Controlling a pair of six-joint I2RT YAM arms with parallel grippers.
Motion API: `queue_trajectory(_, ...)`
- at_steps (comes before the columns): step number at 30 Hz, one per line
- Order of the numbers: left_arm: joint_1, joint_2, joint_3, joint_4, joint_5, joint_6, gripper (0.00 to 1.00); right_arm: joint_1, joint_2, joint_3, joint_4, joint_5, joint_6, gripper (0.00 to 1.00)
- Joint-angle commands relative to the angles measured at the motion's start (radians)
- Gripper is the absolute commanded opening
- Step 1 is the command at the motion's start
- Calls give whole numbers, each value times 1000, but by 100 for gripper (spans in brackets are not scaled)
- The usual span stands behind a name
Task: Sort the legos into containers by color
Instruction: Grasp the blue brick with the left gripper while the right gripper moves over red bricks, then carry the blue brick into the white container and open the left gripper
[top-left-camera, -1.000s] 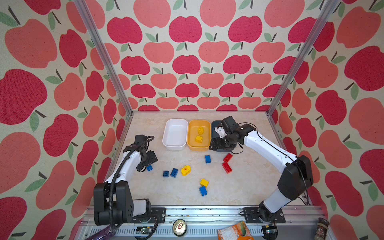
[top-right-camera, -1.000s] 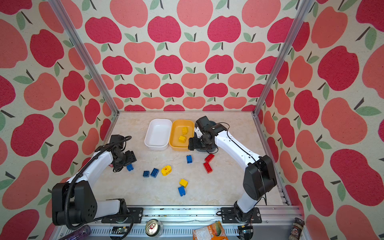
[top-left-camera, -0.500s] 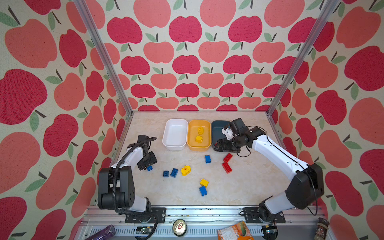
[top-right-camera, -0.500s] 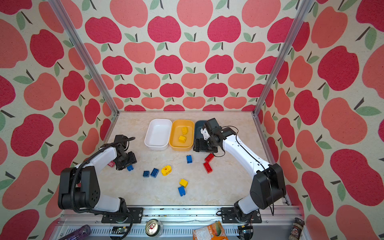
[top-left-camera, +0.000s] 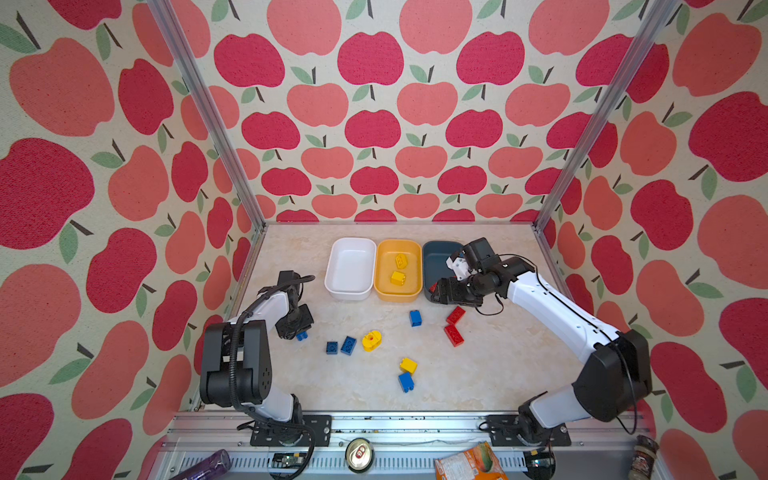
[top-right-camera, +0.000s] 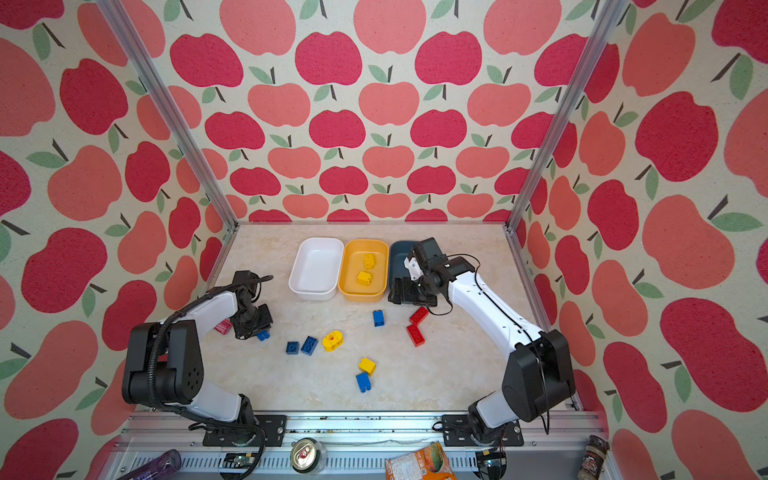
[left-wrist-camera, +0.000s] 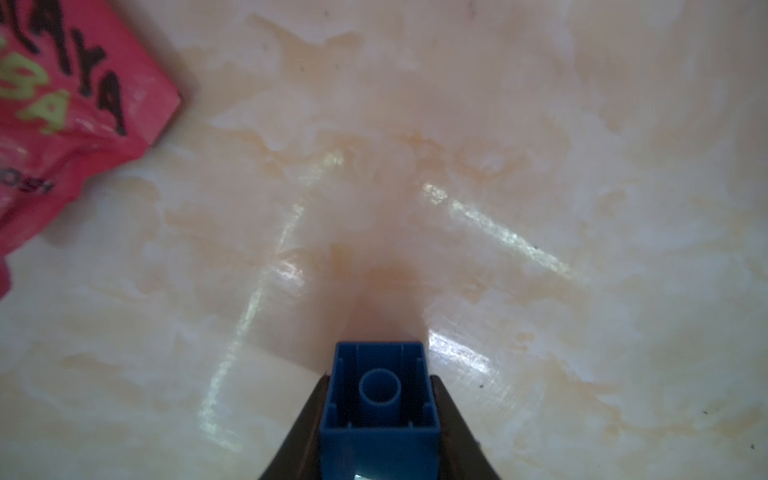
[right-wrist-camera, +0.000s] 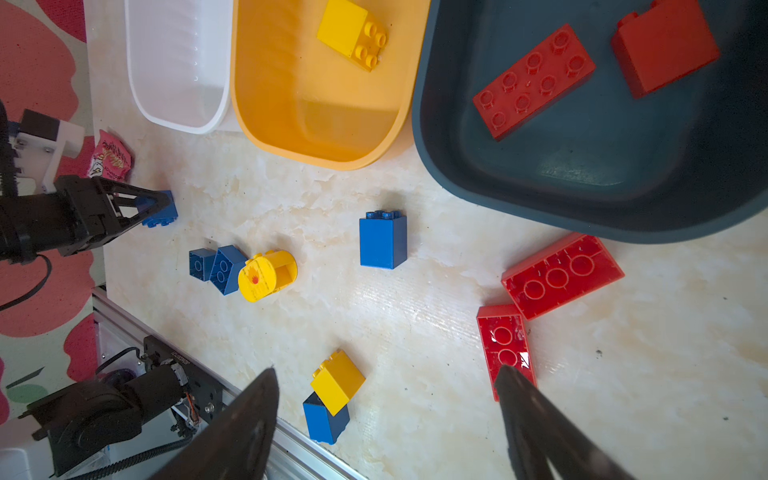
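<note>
The left pincer (top-left-camera: 298, 331) is clamping a blue brick (left-wrist-camera: 380, 409) by its sides, low at the worktop (top-left-camera: 498, 365) close to its left edge. The left wrist view is showing the brick's hollow underside. A red wrapper (top-right-camera: 223, 327) is lying just left of it, near that edge.

To the right, a blue pair (top-left-camera: 348, 345) is lying beside a round yellow piece (top-left-camera: 371, 340). Nearer, a yellow brick (top-left-camera: 408, 365) is leaning on a low blue brick (top-left-camera: 406, 382). A lone blue brick (top-left-camera: 415, 318) is lying just near of the yellow tub (top-left-camera: 384, 266), which is holding two yellow bricks (top-left-camera: 397, 277).

The white tub (top-left-camera: 351, 266) is sitting left of it and the dark tub (top-left-camera: 434, 257) right, side by side in a row. The right pincer (right-wrist-camera: 384, 370) is hanging wide open, gripping nothing, at the dark tub's near end. Two red bricks (right-wrist-camera: 534, 79) are lying inside that tub, and a red pair (top-left-camera: 454, 335) is lying just outside its near rim.

Bare worktop is stretching across the near right and behind the tubs.
</note>
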Motion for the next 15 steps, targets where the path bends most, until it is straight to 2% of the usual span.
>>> queue_trajectory(1,-2,-5,10,-7,-16,-8,29,-9,-32,-20,12,-21,19,85)
queue_trajectory(7,-28,-67,15,-17,-22,-25,21,-16,-46,-48,27,-25,27,84)
queue_trajectory(15,-142,-223,71,30,-98,-20,18,-25,-78,-114,68,-35,51,85)
